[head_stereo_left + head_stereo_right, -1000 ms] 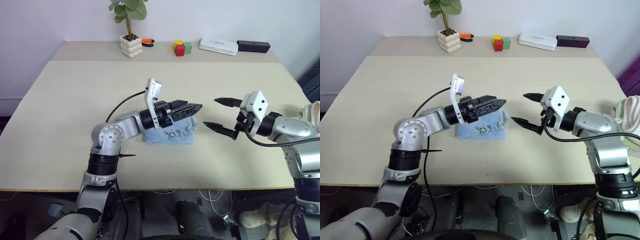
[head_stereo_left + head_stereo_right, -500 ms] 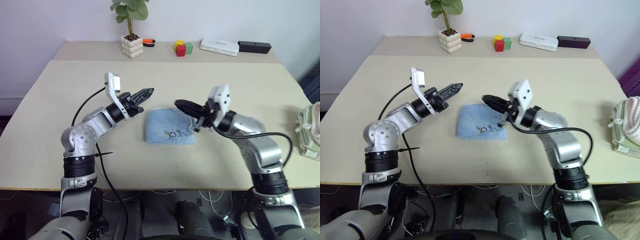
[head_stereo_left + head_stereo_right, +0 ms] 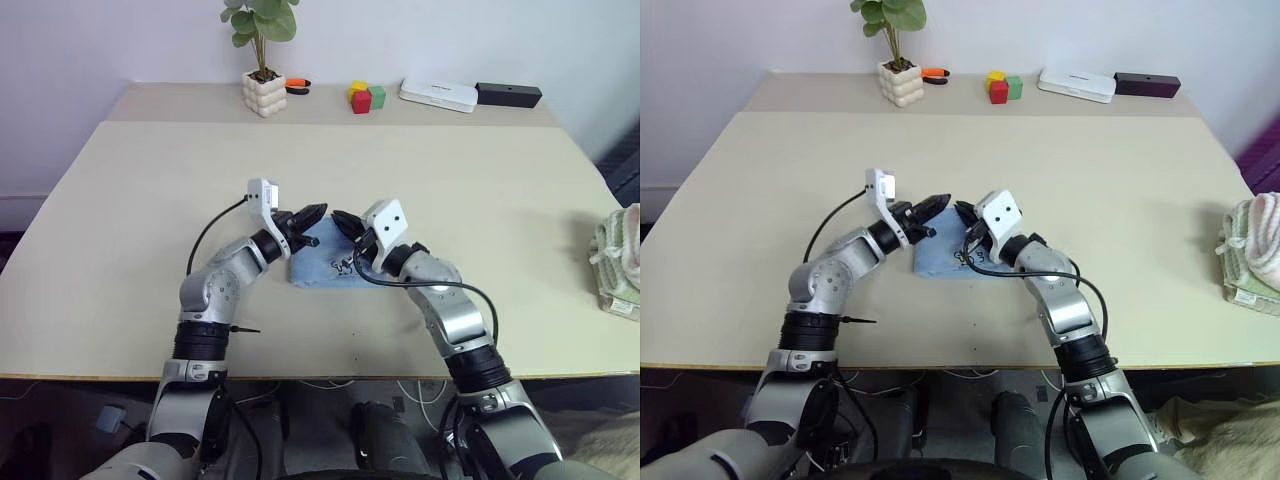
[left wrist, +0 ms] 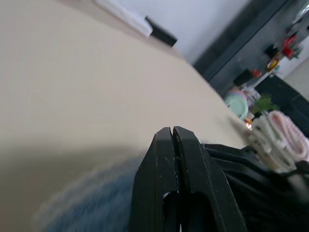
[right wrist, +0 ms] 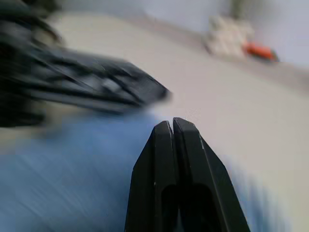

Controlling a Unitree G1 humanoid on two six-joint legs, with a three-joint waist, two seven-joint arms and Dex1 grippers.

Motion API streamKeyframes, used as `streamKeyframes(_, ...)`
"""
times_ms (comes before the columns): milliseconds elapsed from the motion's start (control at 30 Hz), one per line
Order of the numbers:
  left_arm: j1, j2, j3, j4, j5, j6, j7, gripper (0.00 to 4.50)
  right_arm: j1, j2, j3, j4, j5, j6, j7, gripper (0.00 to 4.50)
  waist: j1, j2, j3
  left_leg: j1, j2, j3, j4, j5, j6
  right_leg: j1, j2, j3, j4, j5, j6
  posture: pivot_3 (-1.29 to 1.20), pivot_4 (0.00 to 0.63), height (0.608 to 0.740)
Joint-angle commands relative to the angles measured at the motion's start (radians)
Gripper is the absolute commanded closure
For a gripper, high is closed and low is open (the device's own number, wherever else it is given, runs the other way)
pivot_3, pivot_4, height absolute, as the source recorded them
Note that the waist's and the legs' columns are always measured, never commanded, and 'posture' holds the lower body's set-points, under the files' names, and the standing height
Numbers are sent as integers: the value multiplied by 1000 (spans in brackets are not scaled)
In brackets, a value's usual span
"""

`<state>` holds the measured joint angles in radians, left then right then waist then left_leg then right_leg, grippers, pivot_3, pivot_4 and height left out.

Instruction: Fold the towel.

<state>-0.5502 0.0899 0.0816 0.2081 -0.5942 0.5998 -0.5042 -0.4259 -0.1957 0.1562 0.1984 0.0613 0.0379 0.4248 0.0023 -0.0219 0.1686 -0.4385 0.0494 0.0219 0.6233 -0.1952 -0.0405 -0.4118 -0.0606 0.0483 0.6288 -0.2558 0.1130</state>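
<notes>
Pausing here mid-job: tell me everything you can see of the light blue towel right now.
The towel is light blue, soft-looking terry, already folded into a small flat pad near the middle of the table, a dark printed mark on its top face. The left gripper and right gripper, both shut, meet above its far edge; contact cannot be told.

Head stereo: I look down over the beige rectangular desk (image 3: 120, 200) | wrists: close along shut black fingers | shared: light blue terry towel (image 3: 330, 262)
</notes>
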Motion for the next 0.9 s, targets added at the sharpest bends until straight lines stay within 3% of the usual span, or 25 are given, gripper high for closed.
streamKeyframes(33, 0, -6, -22, 17, 39, -60, -34, 4500, 26, 8, -19, 53, -33, -96, -46, 4447, 0, 0, 0, 0, 0, 0, 0, 0, 0, 0, 0, 0, 0, 0, 0, 0, 150, 740)
streamKeyframes(500, 48, 34, 11, 101, 93, -145, -63, 4500, 156, -43, -39, -13, -49, -126, -44, 4447, 4, 0, 0, 2, 0, 0, 0, 0, 0, 2, 0, 0, 0, -1, -1, 0, 150, 740)
streamKeyframes(900, 46, 65, 44, 63, 80, -128, -67, 4500, 97, -62, -164, -61, 26, 46, -84, 4447, 4, 0, 0, 2, 0, 0, 1, 0, 0, 3, 0, 0, 1, -1, -1, 0, 150, 740)
